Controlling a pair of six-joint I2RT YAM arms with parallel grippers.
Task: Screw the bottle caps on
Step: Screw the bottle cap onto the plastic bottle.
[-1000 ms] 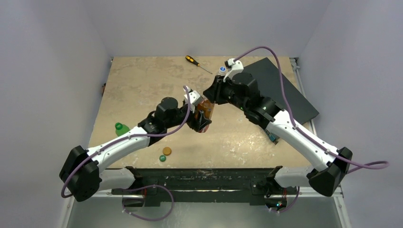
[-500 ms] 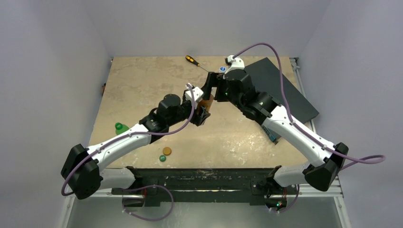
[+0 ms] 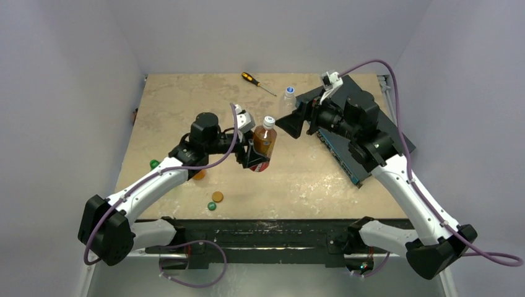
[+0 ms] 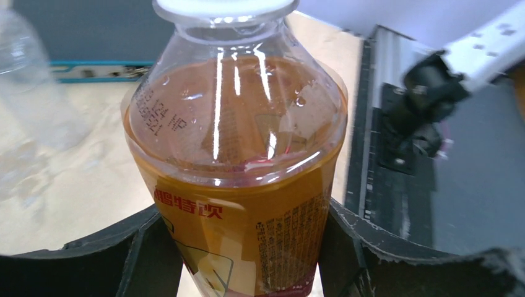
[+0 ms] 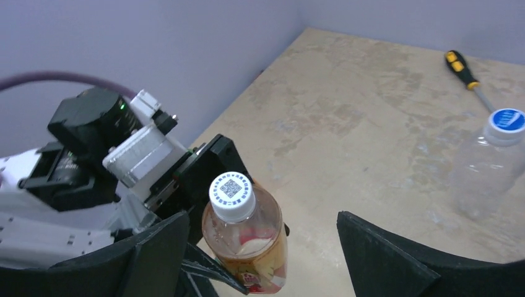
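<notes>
From above, the left gripper (image 3: pixel 252 154) is clamped on the amber bottle (image 3: pixel 266 141) and holds it upright near mid-table. The white cap (image 3: pixel 268 120) sits on its neck. The right gripper (image 3: pixel 296 117) hangs just beside it, jaws wide apart, gripping nothing. An orange cap (image 3: pixel 217 197) and a green cap (image 3: pixel 212 206) lie loose near the front edge. The clear bottle (image 3: pixel 289 94) stands at the back, near the screwdriver (image 3: pixel 257 80).

On the left wrist view, both pads (image 4: pixel 80 260) press the label low on the body. There is no liquid to be seen inside.

On the right wrist view, the cap is square on the neck, between my open fingers (image 5: pixel 155 247) but touching neither. I can't tell from here whether it is threaded home or only resting.

My worry is that low grip. If I twist the cap again, the bottle may spin in the pads instead of tightening. If I tilt it with the cap loose, nothing spills.
</notes>
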